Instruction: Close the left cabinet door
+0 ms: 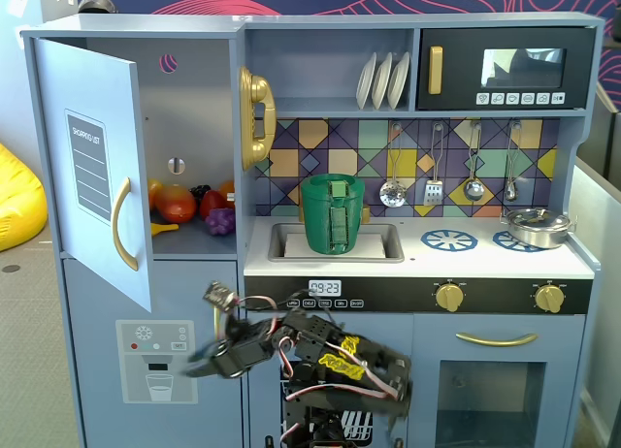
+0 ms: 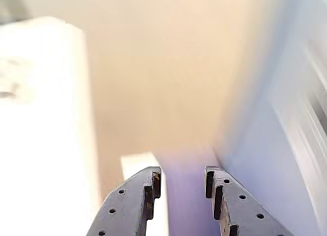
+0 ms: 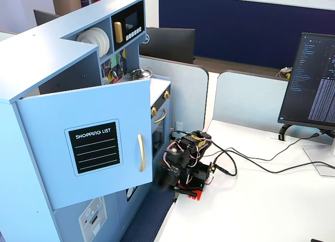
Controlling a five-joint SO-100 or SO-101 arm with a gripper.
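Left cabinet door (image 1: 95, 167), light blue with a black "SHOPPING LIST" panel and a curved gold handle (image 1: 122, 224), stands swung wide open at 9 o'clock in a fixed view; its hinge edge sits at the cabinet's far left; behind it I see the open compartment holding toy fruit (image 1: 192, 204). From the other fixed view the same door (image 3: 89, 147) faces the camera, jutting out from the cabinet front. My gripper (image 1: 207, 362) hangs below the door at about 7 o'clock in the frontal fixed view, apart from the door's lower edge and in front of the lower panel with the dispenser graphic (image 1: 156, 361); it looks motion-blurred there. In the wrist view the gripper (image 2: 181, 177) shows its two dark fingers (image 2: 134, 203) parted with a clear gap and nothing between them; a blurred pale blue surface (image 2: 265, 159) runs along 3 o'clock. A green pot (image 1: 333, 212) sits in the sink (image 1: 335, 242) at centre; plates (image 1: 382, 80) stand on the upper shelf.
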